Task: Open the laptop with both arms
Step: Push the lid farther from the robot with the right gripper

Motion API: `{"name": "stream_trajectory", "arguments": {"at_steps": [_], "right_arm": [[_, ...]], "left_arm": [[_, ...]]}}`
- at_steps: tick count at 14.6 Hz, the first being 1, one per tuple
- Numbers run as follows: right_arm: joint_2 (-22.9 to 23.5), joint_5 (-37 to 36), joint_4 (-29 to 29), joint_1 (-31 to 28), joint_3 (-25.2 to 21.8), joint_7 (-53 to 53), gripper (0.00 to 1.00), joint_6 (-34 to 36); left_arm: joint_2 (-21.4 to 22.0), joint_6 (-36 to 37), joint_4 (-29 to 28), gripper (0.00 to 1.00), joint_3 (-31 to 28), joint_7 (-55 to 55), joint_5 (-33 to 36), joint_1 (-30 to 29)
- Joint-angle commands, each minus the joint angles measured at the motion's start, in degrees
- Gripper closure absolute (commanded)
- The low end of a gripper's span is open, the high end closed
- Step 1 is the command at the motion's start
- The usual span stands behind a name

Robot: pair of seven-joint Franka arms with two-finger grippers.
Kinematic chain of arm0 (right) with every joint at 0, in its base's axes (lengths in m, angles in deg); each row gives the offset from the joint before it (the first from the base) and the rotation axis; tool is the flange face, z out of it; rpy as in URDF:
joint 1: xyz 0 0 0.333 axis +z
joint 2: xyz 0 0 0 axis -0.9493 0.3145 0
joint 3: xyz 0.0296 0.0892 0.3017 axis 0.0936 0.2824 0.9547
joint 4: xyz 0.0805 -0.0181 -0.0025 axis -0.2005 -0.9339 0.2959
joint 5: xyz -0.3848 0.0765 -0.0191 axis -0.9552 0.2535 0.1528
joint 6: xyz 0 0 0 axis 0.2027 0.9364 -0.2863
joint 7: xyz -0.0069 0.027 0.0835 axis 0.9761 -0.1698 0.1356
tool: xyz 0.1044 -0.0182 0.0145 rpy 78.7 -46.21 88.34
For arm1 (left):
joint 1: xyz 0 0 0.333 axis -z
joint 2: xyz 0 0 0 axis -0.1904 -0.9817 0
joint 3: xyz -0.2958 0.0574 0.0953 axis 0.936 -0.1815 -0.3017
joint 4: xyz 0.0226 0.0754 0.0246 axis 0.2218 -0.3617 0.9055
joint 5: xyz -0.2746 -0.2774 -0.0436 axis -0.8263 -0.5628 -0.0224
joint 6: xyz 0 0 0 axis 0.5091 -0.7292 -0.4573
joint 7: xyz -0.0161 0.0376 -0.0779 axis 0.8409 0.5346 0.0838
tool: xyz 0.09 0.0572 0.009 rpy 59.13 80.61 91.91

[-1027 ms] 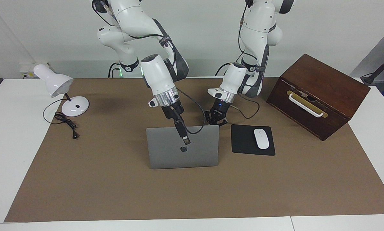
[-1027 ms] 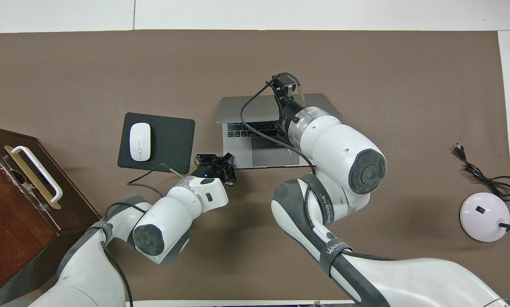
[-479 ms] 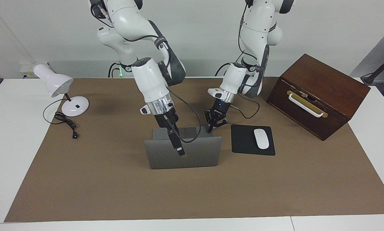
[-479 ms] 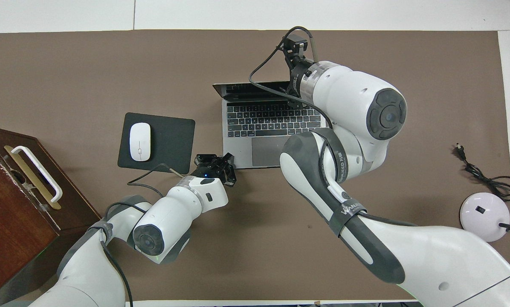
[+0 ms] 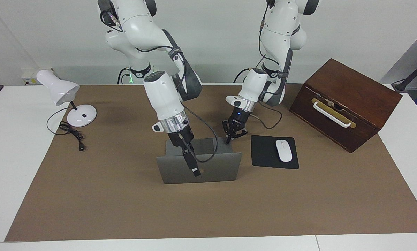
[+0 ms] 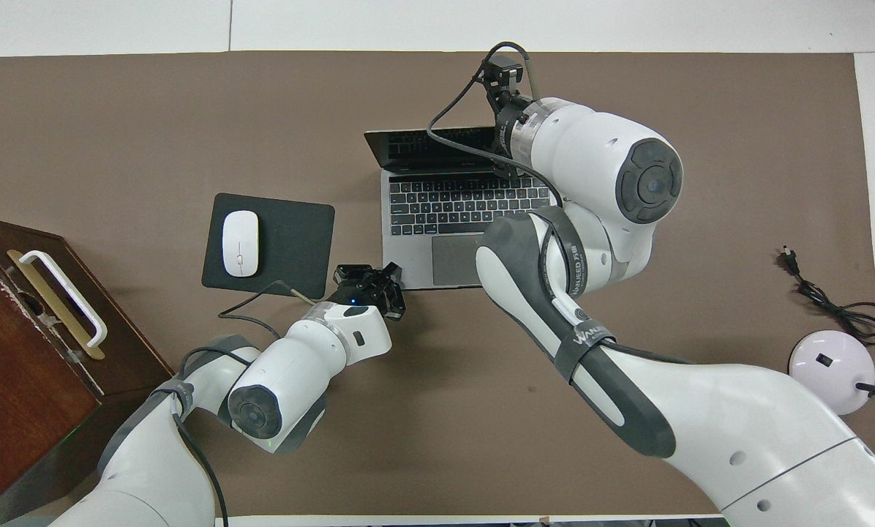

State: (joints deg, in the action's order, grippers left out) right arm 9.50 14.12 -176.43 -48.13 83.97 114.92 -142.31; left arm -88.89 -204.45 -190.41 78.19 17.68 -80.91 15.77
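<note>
Laptop (image 5: 198, 167) lid tipped well open, hinge along the table. Right gripper (image 5: 195, 170) at the lid's top edge; grip unclear. Left gripper (image 5: 233, 134) pinning the base corner, fingers narrow.

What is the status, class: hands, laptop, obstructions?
Left hand at laptop base corner nearest the mouse pad. Right hand at the raised lid's top edge. Laptop open, keyboard showing. Nothing blocking.
</note>
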Motion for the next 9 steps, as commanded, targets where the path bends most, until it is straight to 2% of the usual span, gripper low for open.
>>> {"name": "stream_trajectory", "arguments": {"at_steps": [1,9], "right_arm": [[1.32,1.76,2.91,-0.77,0.19,-2.62,0.03,0.63],[1.76,1.14,4.58,-2.00,0.19,-3.15,0.03,4.05]], "left_arm": [[-3.59,-0.52,1.25,1.00,-0.18,-0.73,1.32,0.85],[-3.59,-0.52,1.25,1.00,-0.26,-0.73,1.32,0.85]]}}
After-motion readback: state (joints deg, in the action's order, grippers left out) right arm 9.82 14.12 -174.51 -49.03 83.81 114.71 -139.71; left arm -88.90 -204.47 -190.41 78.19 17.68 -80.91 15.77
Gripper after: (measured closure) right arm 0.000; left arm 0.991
